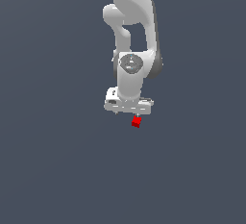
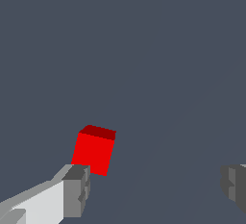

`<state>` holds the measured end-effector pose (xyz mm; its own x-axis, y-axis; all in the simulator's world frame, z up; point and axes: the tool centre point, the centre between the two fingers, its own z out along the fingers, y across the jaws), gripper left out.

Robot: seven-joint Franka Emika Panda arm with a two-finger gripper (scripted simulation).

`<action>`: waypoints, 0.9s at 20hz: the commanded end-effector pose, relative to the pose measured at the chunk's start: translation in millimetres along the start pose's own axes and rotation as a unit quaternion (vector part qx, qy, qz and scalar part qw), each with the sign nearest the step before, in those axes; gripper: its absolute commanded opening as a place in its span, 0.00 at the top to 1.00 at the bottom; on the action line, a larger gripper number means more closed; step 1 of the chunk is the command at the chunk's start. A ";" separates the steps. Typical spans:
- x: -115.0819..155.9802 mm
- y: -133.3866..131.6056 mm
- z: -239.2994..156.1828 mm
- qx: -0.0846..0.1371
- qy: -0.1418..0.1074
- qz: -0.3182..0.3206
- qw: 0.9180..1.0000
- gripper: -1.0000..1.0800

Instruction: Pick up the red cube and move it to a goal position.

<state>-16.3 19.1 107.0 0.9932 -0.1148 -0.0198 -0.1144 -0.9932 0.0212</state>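
The red cube (image 1: 136, 121) is small and bright red, and sits just under the white gripper (image 1: 129, 113) towards the exterior view's right. In the wrist view the cube (image 2: 93, 151) lies close to one grey fingertip (image 2: 77, 189) and just beyond it. The other fingertip (image 2: 234, 185) is far off, with a wide gap between the two. The gripper (image 2: 156, 189) is open and holds nothing. The cube is not between the pads. It looks turned at a slight angle to the fingers.
The white arm (image 1: 132, 21) rises straight above the gripper. Everything around is a plain, uniform dark grey surface (image 1: 57, 160) with no other objects or edges in view.
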 end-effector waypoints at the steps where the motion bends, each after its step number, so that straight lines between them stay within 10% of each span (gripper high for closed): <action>1: -4.4 -9.6 16.6 0.002 0.001 0.022 1.000 0.04; 18: -12.0 -53.4 86.4 0.012 0.009 0.118 0.993 0.04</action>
<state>-24.6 70.7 21.7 0.9415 -0.3370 -0.0015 -0.3370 -0.9415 0.0014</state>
